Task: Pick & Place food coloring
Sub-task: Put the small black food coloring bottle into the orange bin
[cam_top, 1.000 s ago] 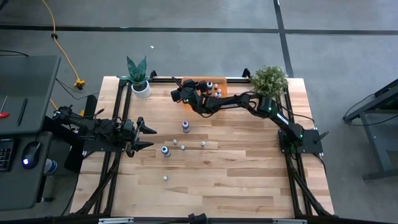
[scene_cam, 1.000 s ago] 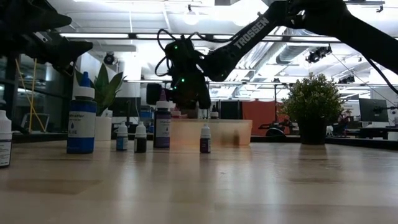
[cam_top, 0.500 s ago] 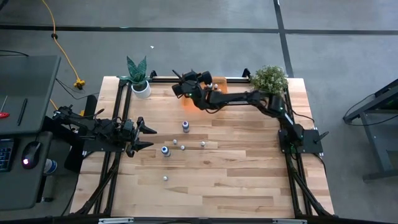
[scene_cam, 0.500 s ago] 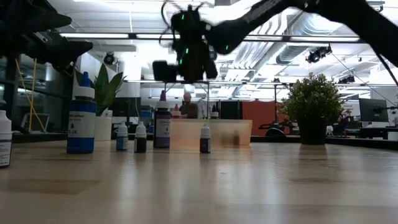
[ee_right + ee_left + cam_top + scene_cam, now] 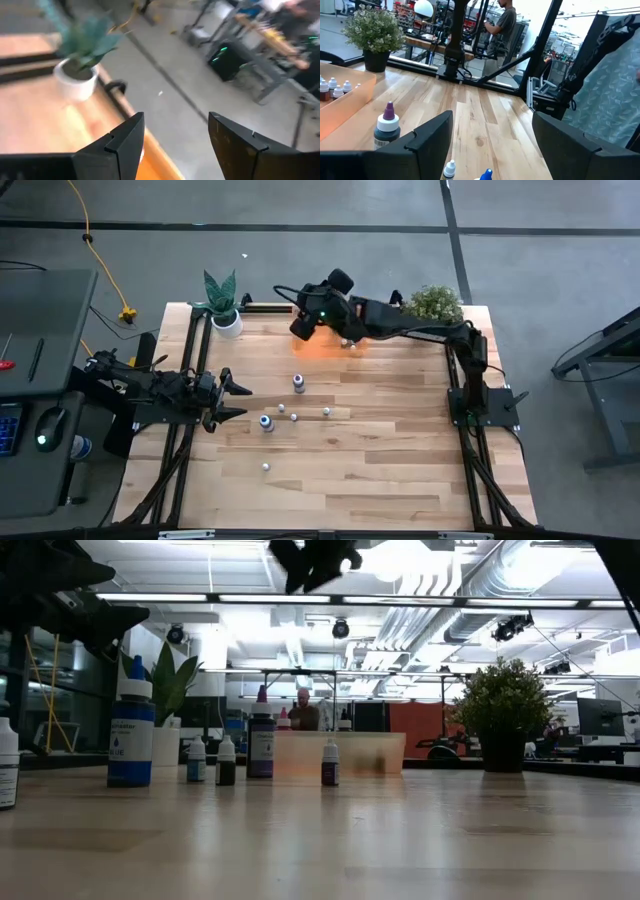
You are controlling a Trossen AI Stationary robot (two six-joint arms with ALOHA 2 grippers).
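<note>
Several food coloring bottles stand upright on the wooden table: a purple-capped one (image 5: 298,382), a blue one (image 5: 266,422) and tiny droppers (image 5: 294,417) around them. More bottles (image 5: 330,88) stand in the orange tray (image 5: 340,753) at the table's far side. My right gripper (image 5: 300,327) hangs high above the tray's left end, open, with nothing between its fingers (image 5: 175,145). My left gripper (image 5: 244,401) waits open and level at the table's left, pointing toward the bottles (image 5: 387,131).
A spiky plant in a white pot (image 5: 224,308) stands at the far left corner and a bushy plant (image 5: 434,304) at the far right. The near half of the table (image 5: 340,480) holds only one small dropper (image 5: 265,466). A person shows in the room beyond.
My right gripper has risen steeply from just over the tray to high above the table, rolling at the wrist as it went. The bottles have stayed in place.
</note>
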